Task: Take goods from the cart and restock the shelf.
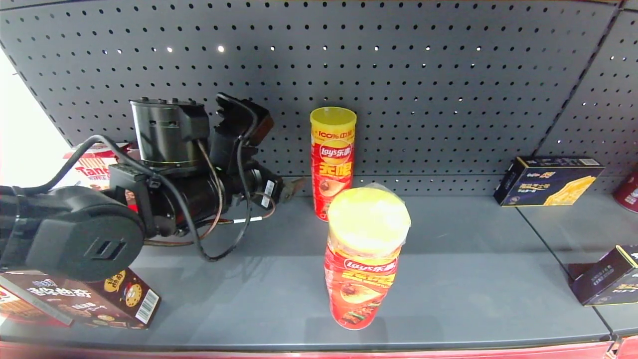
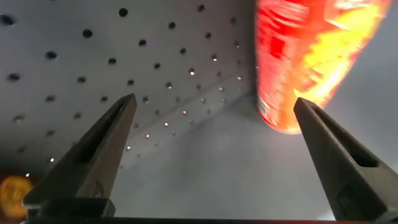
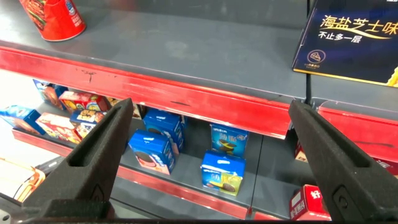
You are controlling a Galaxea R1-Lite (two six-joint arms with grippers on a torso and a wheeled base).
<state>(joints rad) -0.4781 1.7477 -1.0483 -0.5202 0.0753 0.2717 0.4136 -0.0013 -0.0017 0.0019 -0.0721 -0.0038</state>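
Label print on front can (image 1: 362, 279), rear can (image 1: 332, 164); barcode on box (image 1: 107, 301).

Head cam sits high, tilted forward and down on the grey shelf (image 1: 473, 279) and pegboard (image 1: 398, 75). Left wrist cam is low and super close, peering past the left tool (image 2: 214, 102) at the rear chip can (image 2: 298, 62), which the head view has at 12 o'clock from the front can (image 1: 364, 264). Right wrist cam hangs outside the shelf front, facing its red edge (image 3: 186, 99) past the right tool (image 3: 210, 104).
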